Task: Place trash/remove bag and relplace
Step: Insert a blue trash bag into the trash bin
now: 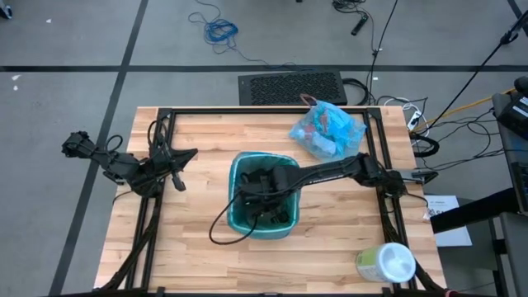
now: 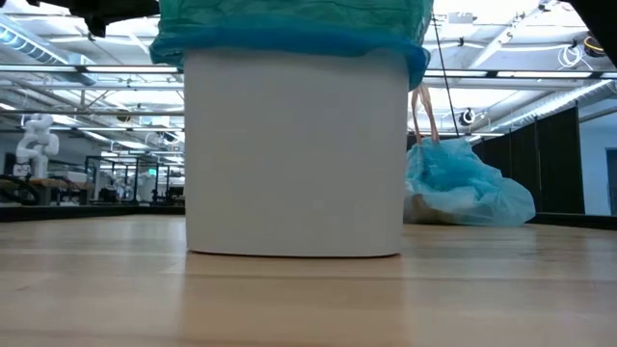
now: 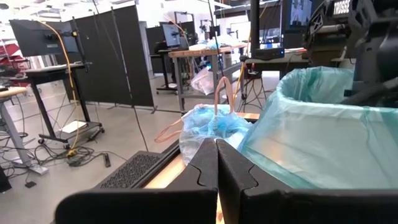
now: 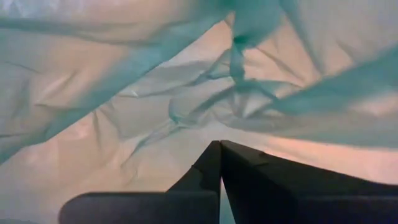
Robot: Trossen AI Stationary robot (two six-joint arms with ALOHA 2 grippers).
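Right tool (image 4: pixel 219 144) fills the bin (image 2: pixel 294 154) mouth – apparently little room beside it.

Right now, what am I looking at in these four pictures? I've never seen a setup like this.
Two robot arms work at a wooden table. One picture looks straight down, one sits at tabletop height, and two come from cameras on the arms' wrists. In the middle stands a white bin with a teal-green liner. The right gripper, fingers shut, reaches down inside that liner. The left gripper, also shut and holding nothing, waits beside the bin. A filled, tied light-blue bag lies behind the bin, and a wipes tub lies at the table's near right corner.
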